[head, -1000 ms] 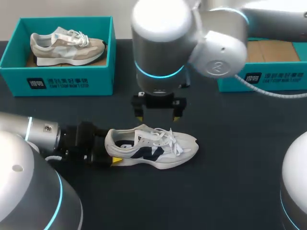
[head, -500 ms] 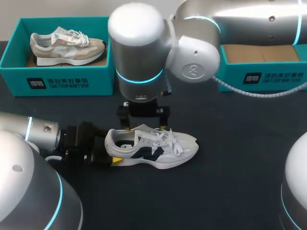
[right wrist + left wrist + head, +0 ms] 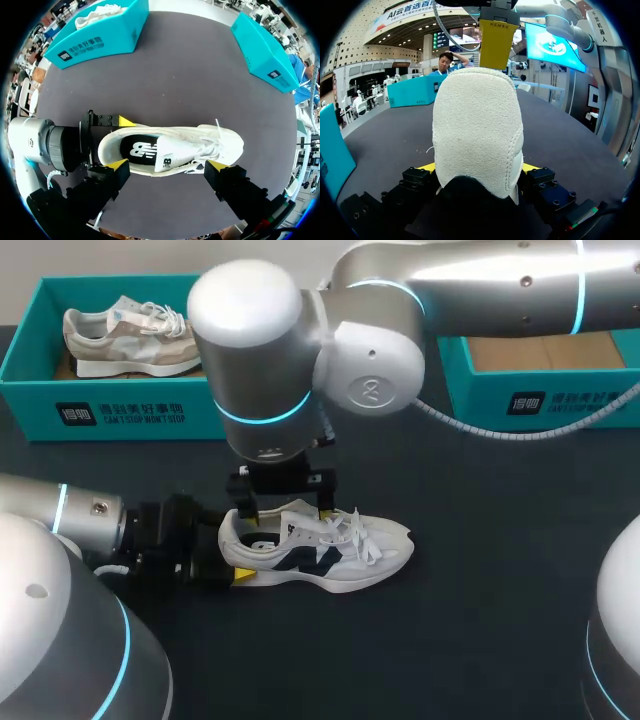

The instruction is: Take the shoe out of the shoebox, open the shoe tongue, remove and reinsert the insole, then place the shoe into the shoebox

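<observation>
The shoe (image 3: pixel 330 552) stands on its sole on the table (image 3: pixel 480 540), toe to the right, well clear of the empty box (image 3: pixel 545 405) at the far right. The left gripper (image 3: pixel 477 169) pinches its heel from both sides and has not shifted in the past second, nor has the shoe. What has changed is the right arm: it has swung left and come nearer, so the right gripper (image 3: pixel 284 508), which stood beyond the shoe's far side, now hangs right over the opening. Its jaws are spread wide, one finger above the heel collar and the other above the tongue, gripping nothing. In the right wrist view the dark insole (image 3: pixel 142 150) sits in place inside. So the unboxing seems done, and the right gripper looks lined up to go for the tongue or insole while the left braces the heel.
</observation>
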`<state>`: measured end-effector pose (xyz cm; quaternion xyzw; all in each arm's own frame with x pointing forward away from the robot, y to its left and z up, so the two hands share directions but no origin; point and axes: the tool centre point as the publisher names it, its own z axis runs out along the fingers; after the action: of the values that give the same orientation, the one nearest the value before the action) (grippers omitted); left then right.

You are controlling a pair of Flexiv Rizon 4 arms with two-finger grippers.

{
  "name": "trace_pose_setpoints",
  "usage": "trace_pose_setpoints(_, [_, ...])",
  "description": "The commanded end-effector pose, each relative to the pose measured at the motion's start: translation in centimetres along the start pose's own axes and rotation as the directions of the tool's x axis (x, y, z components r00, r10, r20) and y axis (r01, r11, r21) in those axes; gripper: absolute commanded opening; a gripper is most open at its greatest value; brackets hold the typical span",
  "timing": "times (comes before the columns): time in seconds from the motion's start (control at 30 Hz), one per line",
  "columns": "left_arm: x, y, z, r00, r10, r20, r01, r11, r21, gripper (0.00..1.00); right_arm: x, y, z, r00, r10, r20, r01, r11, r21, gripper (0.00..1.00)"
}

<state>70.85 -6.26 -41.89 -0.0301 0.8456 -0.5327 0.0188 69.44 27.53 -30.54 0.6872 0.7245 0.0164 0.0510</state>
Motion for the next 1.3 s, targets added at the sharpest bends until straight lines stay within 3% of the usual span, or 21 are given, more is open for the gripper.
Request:
trace_pose_setpoints(0.03, [-0.1, 0.3, 0.3, 1.0, 0.0, 0.0, 0.0, 1.0, -0.002, 0.0, 0.7, -0.5, 0.1, 0.987, 0.142, 0.079, -0.142, 0.99, -0.017, 1.0])
trace_pose_setpoints(0.13, [-0.1, 0.3, 0.3, 1.0, 0.0, 0.0, 0.0, 1.0, -0.002, 0.0, 0.3, -0.3, 0.5, 0.959, 0.225, 0.169, -0.228, 0.974, -0.006, 1.0])
trace_pose_setpoints(0.43, [-0.1, 0.3, 0.3, 1.0, 0.0, 0.0, 0.0, 1.0, -0.002, 0.0, -0.3, -0.3, 1.8, 0.911, 0.373, 0.179, -0.368, 0.928, -0.061, 1.0])
trace_pose_setpoints(0.63, [-0.1, 0.3, 0.3, 1.0, 0.0, 0.0, 0.0, 1.0, -0.002, 0.0, -1.0, -0.4, 2.6, 0.846, 0.462, 0.266, -0.454, 0.886, -0.094, 1.0])
trace_pose_setpoints(0.73, [-0.1, 0.3, 0.3, 1.0, 0.0, 0.0, 0.0, 1.0, -0.002, 0.0, -1.3, -0.2, 2.9, 0.814, 0.491, 0.31, -0.483, 0.869, -0.108, 1.0])
trace_pose_setpoints(1.0, [-0.1, 0.3, 0.3, 1.0, 0.0, 0.0, 0.0, 1.0, -0.002, 0.0, -0.9, 0.4, 4.2, 0.764, 0.562, 0.317, -0.551, 0.824, -0.133, 1.0])
trace_pose_setpoints(1.3, [-0.1, 0.3, 0.3, 1.0, 0.0, 0.0, 0.0, 1.0, -0.002, 0.0, -0.9, 0.1, 5.7, 0.726, 0.58, 0.369, -0.571, 0.808, -0.146, 1.0])
